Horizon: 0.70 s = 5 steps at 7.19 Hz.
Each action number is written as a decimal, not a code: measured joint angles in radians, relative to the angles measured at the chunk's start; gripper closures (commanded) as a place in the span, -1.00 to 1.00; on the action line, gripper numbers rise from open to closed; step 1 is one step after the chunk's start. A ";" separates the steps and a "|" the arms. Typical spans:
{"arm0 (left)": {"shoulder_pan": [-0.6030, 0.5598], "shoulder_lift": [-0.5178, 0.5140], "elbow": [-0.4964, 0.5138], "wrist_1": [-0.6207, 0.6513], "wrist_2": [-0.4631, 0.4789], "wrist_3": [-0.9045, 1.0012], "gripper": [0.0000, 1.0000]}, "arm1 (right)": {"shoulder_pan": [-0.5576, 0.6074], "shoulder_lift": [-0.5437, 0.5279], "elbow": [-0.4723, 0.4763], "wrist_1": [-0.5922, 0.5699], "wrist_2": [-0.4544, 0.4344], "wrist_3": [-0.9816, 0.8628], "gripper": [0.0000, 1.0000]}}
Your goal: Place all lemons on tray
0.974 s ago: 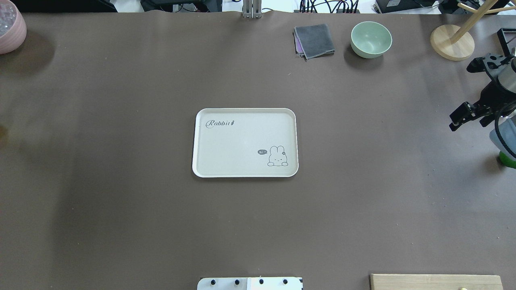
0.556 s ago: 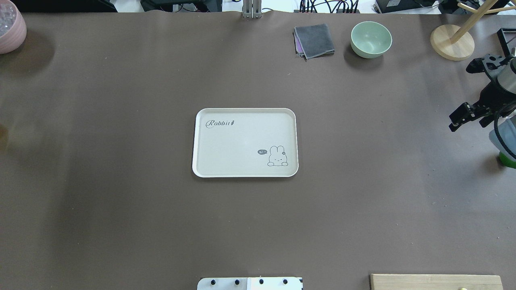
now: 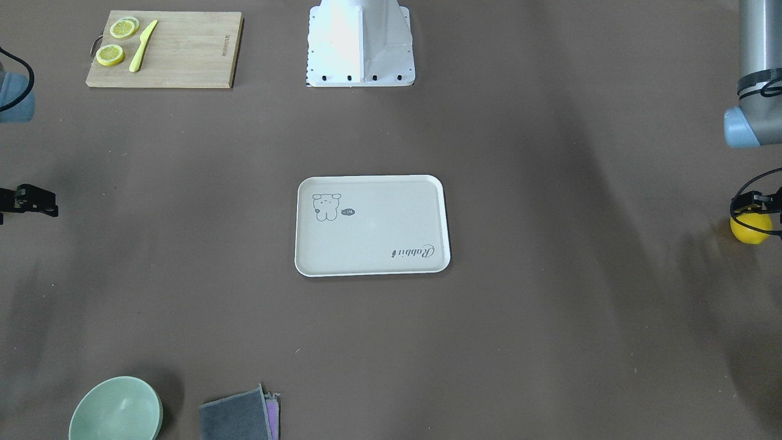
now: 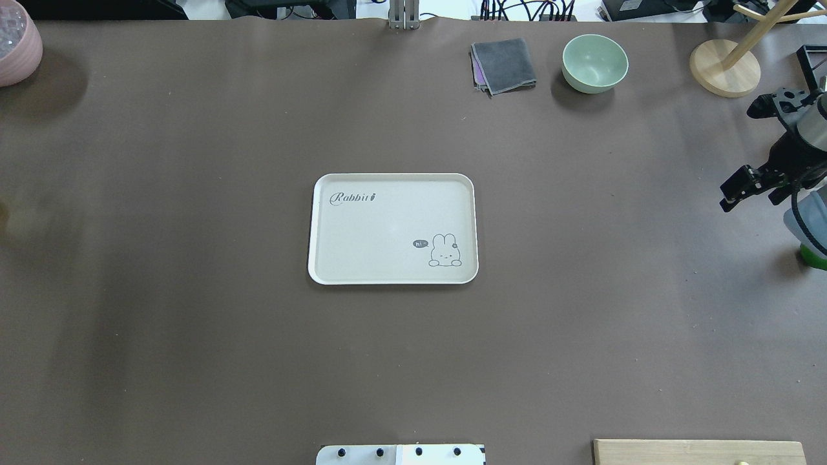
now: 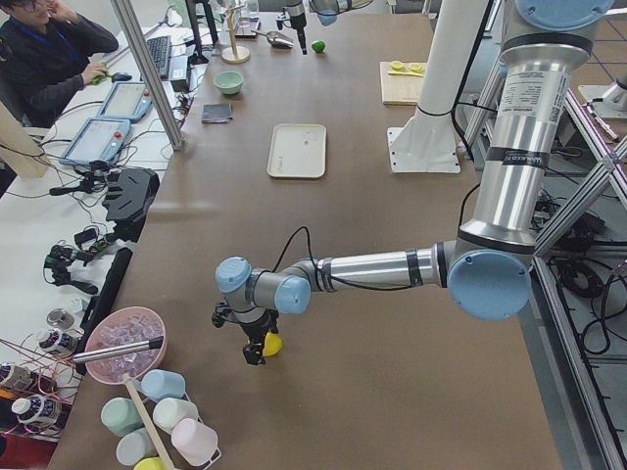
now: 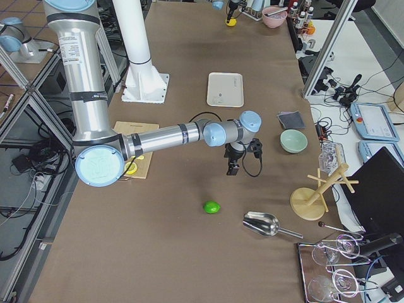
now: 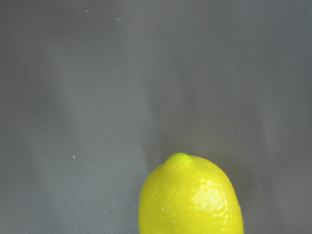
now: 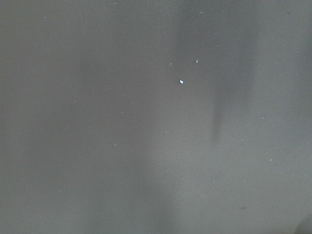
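Note:
The cream tray (image 4: 394, 187) marked "Rabbit" lies bare at the table's middle. The yellow lemon (image 3: 750, 230) lies on the table at the robot's far left. My left gripper (image 3: 754, 206) hangs right over it and points down. The left wrist view shows the lemon (image 7: 190, 197) close below, with no fingers in sight; that gripper is open. The green lemon (image 6: 211, 206) lies at the far right, half hidden by the arm in the overhead view (image 4: 813, 256). My right gripper (image 4: 736, 190) hovers beside it, away from it, over bare table; it is open.
A wooden cutting board (image 3: 183, 55) with lemon slices (image 3: 124, 27) and a yellow knife (image 3: 142, 46) lies near the robot base. A green bowl (image 4: 594, 61), grey cloth (image 4: 504, 64), wooden stand (image 4: 723, 68) and metal scoop (image 6: 262, 222) are at the far right.
The right gripper has held its place, and the tray has not moved. A faint yellow tint at the overhead view's left edge has faded.

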 measured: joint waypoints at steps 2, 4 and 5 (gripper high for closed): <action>0.002 -0.006 0.022 -0.001 -0.001 -0.001 -0.18 | 0.000 -0.001 -0.001 0.000 0.000 0.000 -1.00; 0.003 -0.013 0.032 -0.001 -0.004 -0.005 1.00 | 0.000 -0.001 -0.001 0.000 0.000 0.000 -1.00; 0.004 -0.024 0.029 0.001 -0.010 -0.009 1.00 | 0.000 -0.001 -0.002 0.000 0.000 0.000 -1.00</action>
